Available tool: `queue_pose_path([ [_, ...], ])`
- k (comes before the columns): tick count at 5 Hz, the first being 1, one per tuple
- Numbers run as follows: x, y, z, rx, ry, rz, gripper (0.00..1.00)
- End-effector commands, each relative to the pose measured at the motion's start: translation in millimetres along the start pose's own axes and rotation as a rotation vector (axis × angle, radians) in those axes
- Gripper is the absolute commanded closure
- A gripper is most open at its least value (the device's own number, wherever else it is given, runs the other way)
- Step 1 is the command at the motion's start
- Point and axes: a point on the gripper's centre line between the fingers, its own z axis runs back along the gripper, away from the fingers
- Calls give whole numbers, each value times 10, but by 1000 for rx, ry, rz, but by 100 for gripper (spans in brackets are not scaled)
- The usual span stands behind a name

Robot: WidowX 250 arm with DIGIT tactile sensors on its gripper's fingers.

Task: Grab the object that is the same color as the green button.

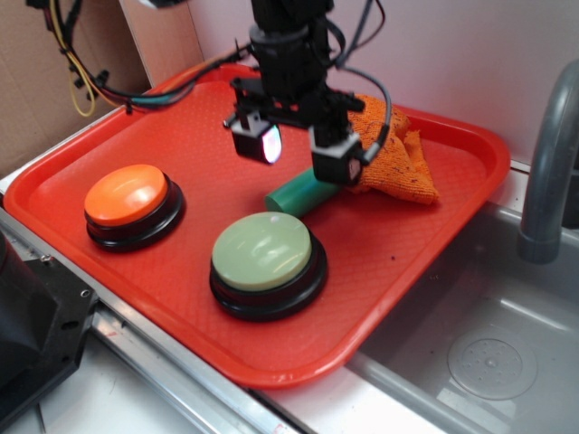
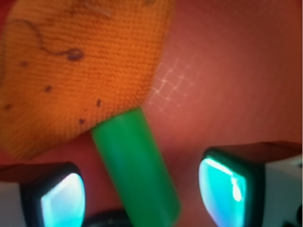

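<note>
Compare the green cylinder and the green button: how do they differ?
Shade: the green cylinder is a deep, saturated green; the green button is pale and muted.
Shape: the cylinder is a plain rod; the button is a round dome on a black base.
Size: the button looks clearly wider.
Pose: the cylinder lies on its side, one end against the orange cloth, between the open tool fingers; the button sits apart.
Both rest on the red tray.

Pale wall (image 1: 470, 54) behind — cardboard panel (image 1: 36, 81) at left; grey metal sink (image 1: 479, 362) and faucet (image 1: 547, 172) at right.
</note>
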Motion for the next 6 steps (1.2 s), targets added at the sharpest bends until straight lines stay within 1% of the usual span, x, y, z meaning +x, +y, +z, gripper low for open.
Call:
queue_pose_path([
  [1, 133, -64, -216, 13, -8, 30, 0],
  [2, 117, -68, -213, 8, -28, 51, 100],
  [3, 99, 15, -40, -11, -48, 54, 100],
  [4, 98, 100, 142, 2, -70, 52, 100],
  [5, 128, 293, 462, 12, -108, 27, 100],
  [6, 176, 564, 786, 15, -124, 32, 100],
])
